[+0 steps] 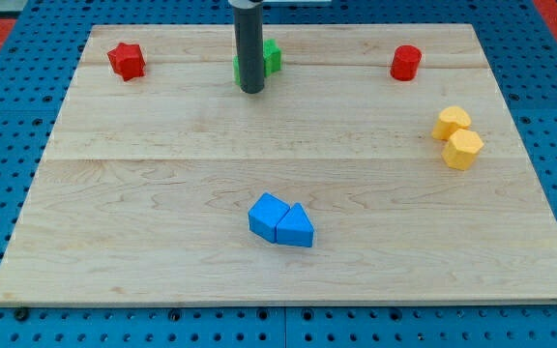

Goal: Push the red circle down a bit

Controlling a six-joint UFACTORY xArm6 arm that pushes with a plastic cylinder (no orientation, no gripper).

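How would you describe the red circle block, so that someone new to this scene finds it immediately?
Start at the light wooden board and go to its corner at the view's top right. The red circle block stands there alone, above the two yellow blocks. The other red block, at the top left, is star-shaped, while this one is a smooth round cylinder.

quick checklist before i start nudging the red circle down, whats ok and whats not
1. Red circle in view, near the view's top right: ok.
2. My tip placed above the red circle, on the view's top side, to push it down: not ok; it sits far to the view's left, in front of the green block.
3. Board below the red circle free of blocks: ok; the two yellow blocks lie lower and to the view's right.
4. Tip clear of the green block: cannot tell; the rod overlaps it.
5. Red star and the blue pair out of the way: ok.
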